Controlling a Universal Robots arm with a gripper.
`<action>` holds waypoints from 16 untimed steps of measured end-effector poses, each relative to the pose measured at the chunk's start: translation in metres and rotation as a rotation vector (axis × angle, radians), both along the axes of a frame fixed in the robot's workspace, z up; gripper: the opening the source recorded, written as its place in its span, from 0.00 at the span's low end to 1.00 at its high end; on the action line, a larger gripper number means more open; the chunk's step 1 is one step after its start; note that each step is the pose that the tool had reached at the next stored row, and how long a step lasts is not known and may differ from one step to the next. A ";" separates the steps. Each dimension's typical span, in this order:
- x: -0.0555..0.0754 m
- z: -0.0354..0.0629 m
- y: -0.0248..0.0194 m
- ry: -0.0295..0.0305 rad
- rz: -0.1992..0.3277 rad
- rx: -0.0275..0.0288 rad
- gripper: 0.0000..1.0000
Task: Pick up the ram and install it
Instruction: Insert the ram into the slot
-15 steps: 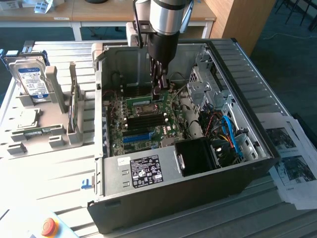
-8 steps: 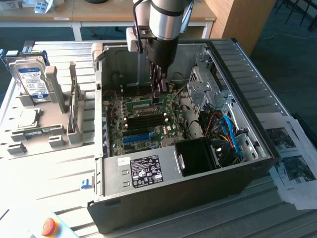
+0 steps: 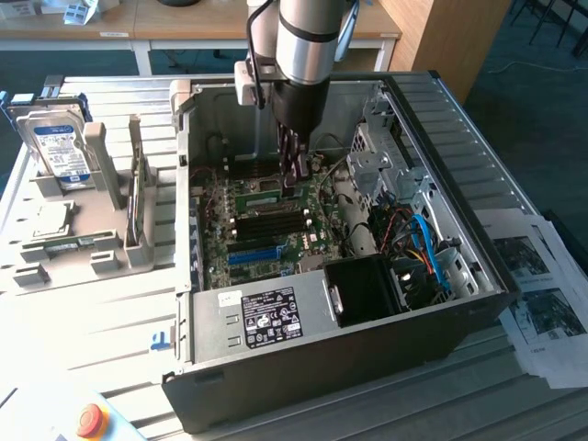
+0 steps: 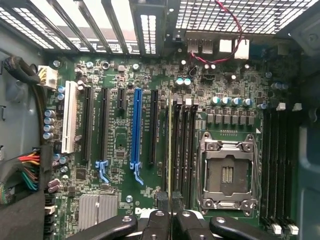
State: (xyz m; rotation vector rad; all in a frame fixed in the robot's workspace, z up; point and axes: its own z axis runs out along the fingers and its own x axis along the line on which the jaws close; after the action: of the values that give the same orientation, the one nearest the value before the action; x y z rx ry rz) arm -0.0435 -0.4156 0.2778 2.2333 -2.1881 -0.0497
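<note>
My gripper (image 3: pixel 294 175) reaches down into the open computer case (image 3: pixel 312 322), over the green motherboard (image 3: pixel 266 241). It is shut on the ram (image 3: pixel 258 195), a narrow green stick that lies along the bank of black memory slots (image 3: pixel 271 223). In the wrist view the ram (image 4: pixel 170 145) shows edge-on as a thin pale line running away from my gripper (image 4: pixel 170 201). It sits in line with the outermost of the black slots (image 4: pixel 183 145) beside the CPU socket (image 4: pixel 227 172). I cannot tell whether the ram is pressed fully into its slot.
A grey fixture (image 3: pixel 110 248) at the exterior view's left holds a silver hard drive (image 3: pixel 60 147). Drive cages and blue cables (image 3: pixel 427 243) fill the case's right side. Printed papers (image 3: pixel 542 285) lie right of the case. A red button (image 3: pixel 89 420) sits at the front.
</note>
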 end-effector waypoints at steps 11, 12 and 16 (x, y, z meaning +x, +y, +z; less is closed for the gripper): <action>0.000 -0.0128 0.0000 0.0000 0.000 0.0000 0.12; 0.000 -0.0134 0.0000 0.0000 0.000 0.0000 0.12; 0.000 -0.0134 0.0000 0.0001 0.000 -0.0002 0.12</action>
State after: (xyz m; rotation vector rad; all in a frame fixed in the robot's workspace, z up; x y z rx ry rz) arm -0.0435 -0.4156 0.2644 2.2331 -2.1880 -0.0496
